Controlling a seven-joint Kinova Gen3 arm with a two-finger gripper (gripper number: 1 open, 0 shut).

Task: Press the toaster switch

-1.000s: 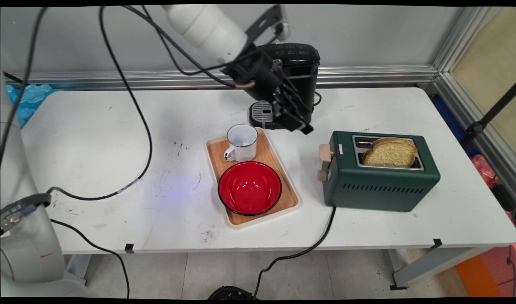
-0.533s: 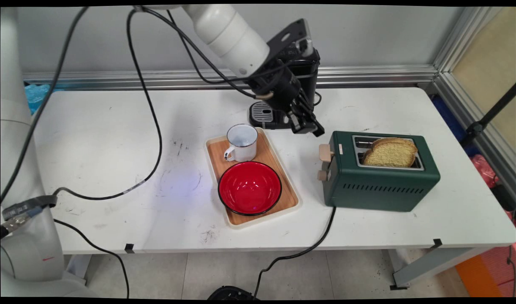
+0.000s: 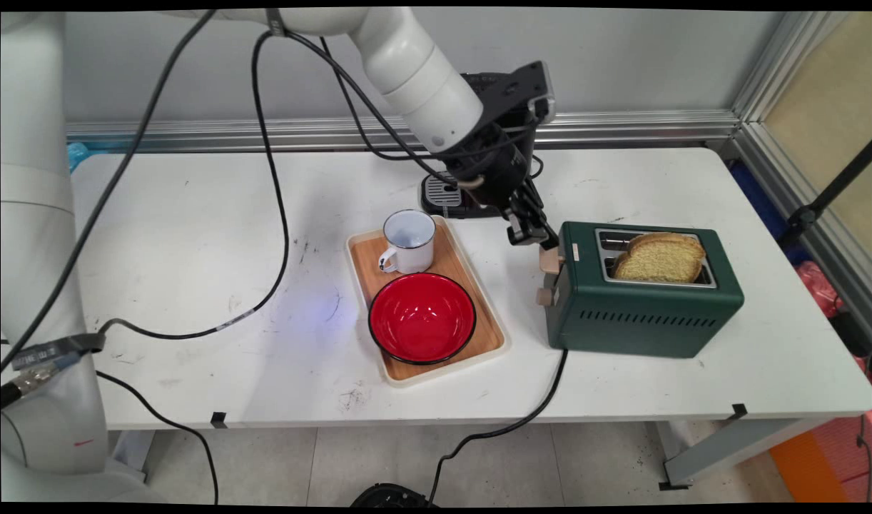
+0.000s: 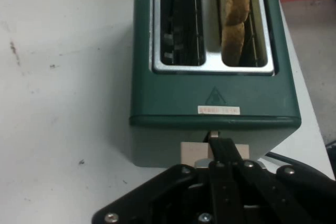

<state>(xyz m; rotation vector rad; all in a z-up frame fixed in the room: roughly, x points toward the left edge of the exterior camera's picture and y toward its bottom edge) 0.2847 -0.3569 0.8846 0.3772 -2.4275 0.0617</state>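
green toaster (image 3: 643, 300): main view, right part of white counter (image 3: 193, 214), slice of bread (image 3: 661, 258) upright in the near slot, far slot bare, black cord off the near counter edge
gripper (image 3: 543, 239): main view, tip just above the beige lever (image 3: 550, 258) on the toaster's left end, touching or nearly so; cannot tell which
tray (image 3: 493, 343): main view, wooden, left of toaster; white mug (image 3: 409, 241) at far end, red bowl (image 3: 422, 318) at near end
coffee machine (image 3: 479, 207): main view, black, at the back, mostly hidden by the arm
hand view: toaster (image 4: 210, 98) seen end-on, bread (image 4: 233, 19) in right slot, left slot bare
jaws: hand view, closed together, gripper (image 4: 219, 148) tip over the lever (image 4: 191, 153) on the toaster's end face, holding nothing
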